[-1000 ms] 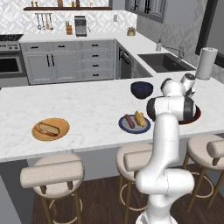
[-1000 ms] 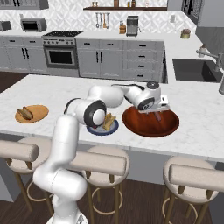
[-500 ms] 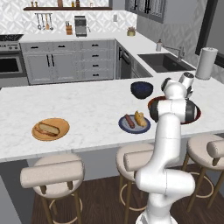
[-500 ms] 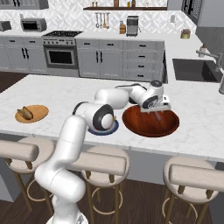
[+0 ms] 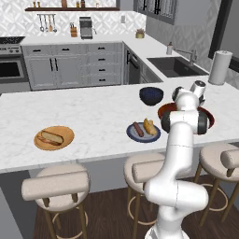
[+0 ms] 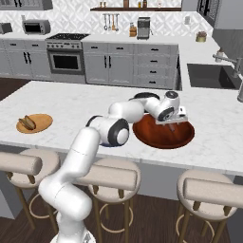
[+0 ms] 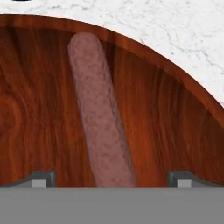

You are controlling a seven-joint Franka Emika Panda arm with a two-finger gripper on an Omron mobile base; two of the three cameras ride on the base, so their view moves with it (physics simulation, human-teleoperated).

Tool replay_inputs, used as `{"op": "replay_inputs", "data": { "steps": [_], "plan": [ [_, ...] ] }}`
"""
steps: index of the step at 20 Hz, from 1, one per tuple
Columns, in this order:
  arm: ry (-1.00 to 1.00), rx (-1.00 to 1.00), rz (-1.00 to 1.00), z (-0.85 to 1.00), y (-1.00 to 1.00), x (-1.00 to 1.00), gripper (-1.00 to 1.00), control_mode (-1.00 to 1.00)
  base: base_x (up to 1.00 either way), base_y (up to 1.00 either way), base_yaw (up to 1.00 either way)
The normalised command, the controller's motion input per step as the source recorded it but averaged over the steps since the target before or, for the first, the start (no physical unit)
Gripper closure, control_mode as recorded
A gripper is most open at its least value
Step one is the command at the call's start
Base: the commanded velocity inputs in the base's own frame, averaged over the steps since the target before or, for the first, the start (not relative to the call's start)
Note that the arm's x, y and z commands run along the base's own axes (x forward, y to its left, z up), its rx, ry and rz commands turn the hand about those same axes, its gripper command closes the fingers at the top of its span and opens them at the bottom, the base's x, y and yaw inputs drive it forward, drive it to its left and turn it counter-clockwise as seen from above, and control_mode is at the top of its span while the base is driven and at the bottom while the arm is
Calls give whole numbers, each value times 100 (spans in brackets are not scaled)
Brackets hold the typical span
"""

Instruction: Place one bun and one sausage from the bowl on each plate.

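A reddish-brown sausage lies lengthwise in the wooden bowl, and its near end sits between my fingertips. My gripper is open, and it hangs low over the bowl at the island's right. The blue-grey plate holds a sausage and a golden bun. On the orange wooden plate, far left, lies a tan bun; that plate and bun show again in the right base view.
A dark blue bowl stands behind the blue-grey plate. A paper towel roll and a sink are at the back right. Padded stools line the island's near edge.
The arm's elbow has swung round and now covers the blue-grey plate in the right base view. The hand stays over the wooden bowl with its jaws open.
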Motion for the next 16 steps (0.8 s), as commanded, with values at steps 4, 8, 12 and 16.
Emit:
{"op": "replay_inputs", "data": {
  "steps": [4, 8, 12, 16],
  "plan": [
    [0, 0, 0, -16, 0, 13, -100, -100, 0, 0, 0],
    [0, 0, 0, -54, 10, 0, -100, -100, 0, 0, 0],
    [0, 1, 0, -37, 1, 1, 100, -100, 0, 0, 0],
    [0, 0, 0, -1, 1, 0, 100, -100, 0, 0, 0]
  ]
}}
